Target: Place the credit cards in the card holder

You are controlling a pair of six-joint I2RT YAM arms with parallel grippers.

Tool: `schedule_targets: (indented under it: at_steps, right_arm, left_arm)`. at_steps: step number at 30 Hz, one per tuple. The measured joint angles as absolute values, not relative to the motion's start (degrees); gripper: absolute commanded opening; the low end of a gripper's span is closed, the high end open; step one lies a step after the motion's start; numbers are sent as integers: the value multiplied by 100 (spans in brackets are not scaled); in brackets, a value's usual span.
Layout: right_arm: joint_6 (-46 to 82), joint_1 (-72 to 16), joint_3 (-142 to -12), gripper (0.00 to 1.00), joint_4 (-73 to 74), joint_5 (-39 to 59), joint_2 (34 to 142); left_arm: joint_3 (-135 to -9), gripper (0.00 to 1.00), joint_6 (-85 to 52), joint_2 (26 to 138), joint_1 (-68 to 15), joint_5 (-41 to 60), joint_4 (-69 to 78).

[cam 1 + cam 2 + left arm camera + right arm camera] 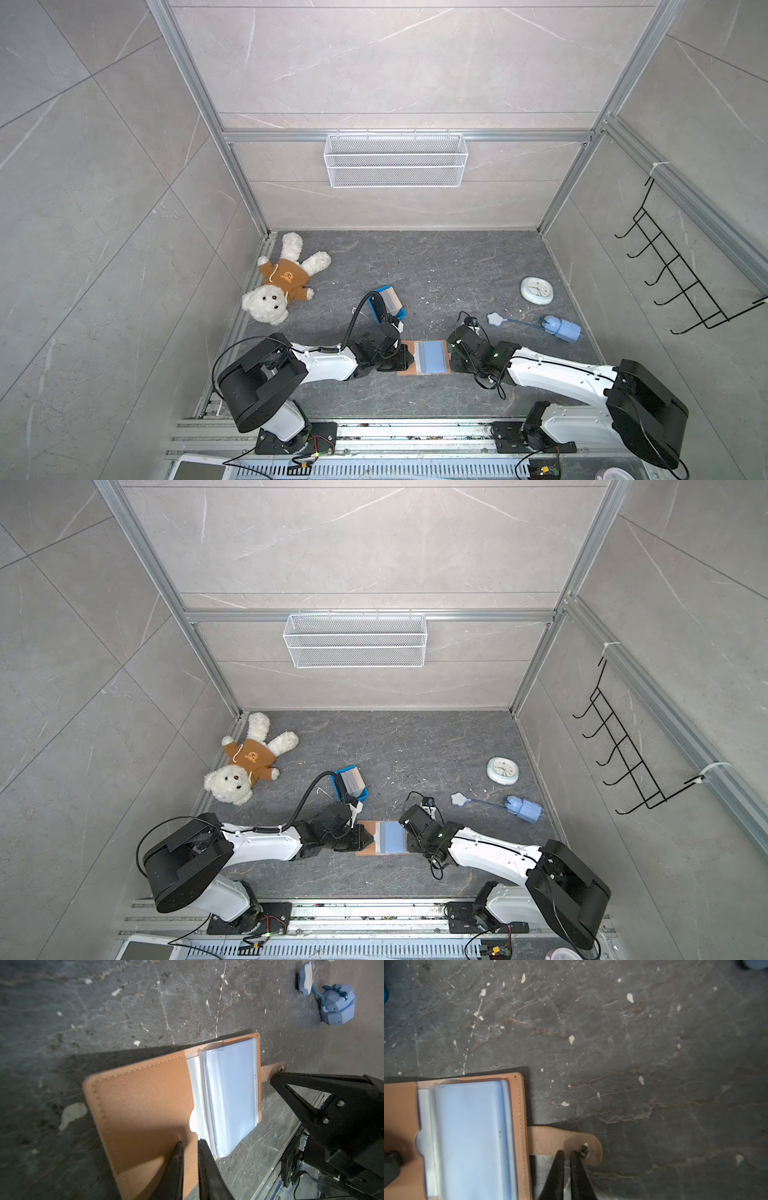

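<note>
The tan card holder point(424, 357) point(380, 837) lies open and flat on the dark table between my two grippers, its bluish clear sleeves point(230, 1093) point(467, 1136) facing up. My left gripper point(406, 358) point(190, 1141) is shut, with its fingertips resting on the bare tan left cover. My right gripper point(452, 355) point(566, 1152) is shut too, its tips on the edge of the snap strap point(571, 1140) beside the snap button. The credit cards point(392, 300) point(353, 780) stand as a stack in a small blue tray point(400, 314) behind the left gripper. No card is held.
A teddy bear point(278, 286) lies at the back left. A pale round clock point(537, 291) and a blue toy with a white star-shaped end point(559, 328) sit at the right. A wire basket point(395, 160) hangs on the back wall, and a black hook rack point(673, 270) on the right wall.
</note>
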State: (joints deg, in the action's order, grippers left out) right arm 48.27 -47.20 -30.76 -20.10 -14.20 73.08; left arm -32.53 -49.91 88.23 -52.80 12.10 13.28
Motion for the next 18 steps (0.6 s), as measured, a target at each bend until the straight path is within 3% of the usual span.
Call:
schedule_targets:
  at_steps: [18]
  right_arm:
    - [4812,-4652,-3076,13,-2161,-1500,7306]
  left_arm:
    - [-3232,17,-5011,8849,-5280,1212,1334]
